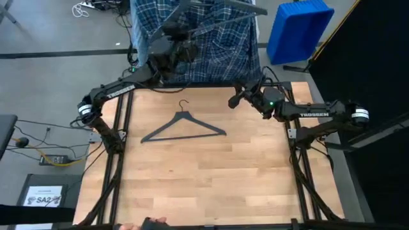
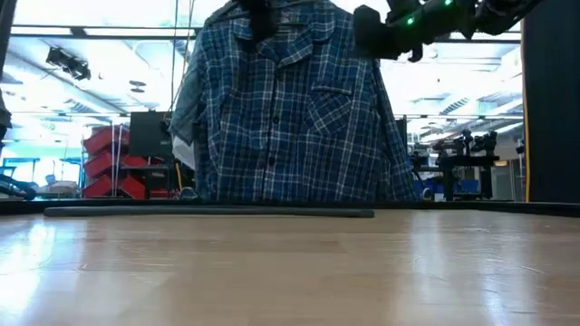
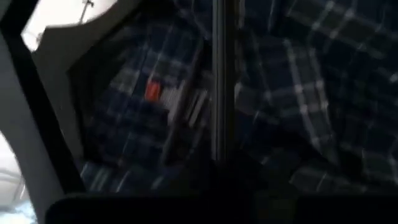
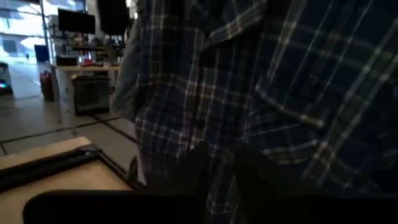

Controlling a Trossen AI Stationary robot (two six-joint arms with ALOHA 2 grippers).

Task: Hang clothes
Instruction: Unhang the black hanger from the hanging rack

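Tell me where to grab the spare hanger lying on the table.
Judging by how the hanger lies flat, hook toward the plaid shirt, I would grip the neck just under the hook from straight above: there the arms meet, so it should lift balanced.

- Grey floor (image 1: 51,38) surrounds the wooden table (image 1: 204,172).
- Blue bin (image 1: 297,29) stands on the floor.
- Red shelving (image 2: 113,163) beyond, under bright ceiling lights (image 2: 91,54).

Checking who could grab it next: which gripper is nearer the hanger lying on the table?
Right, narrowly. The right gripper hovers beyond the hanger, off its right tip; the left gripper is farther back, up at the plaid shirt.
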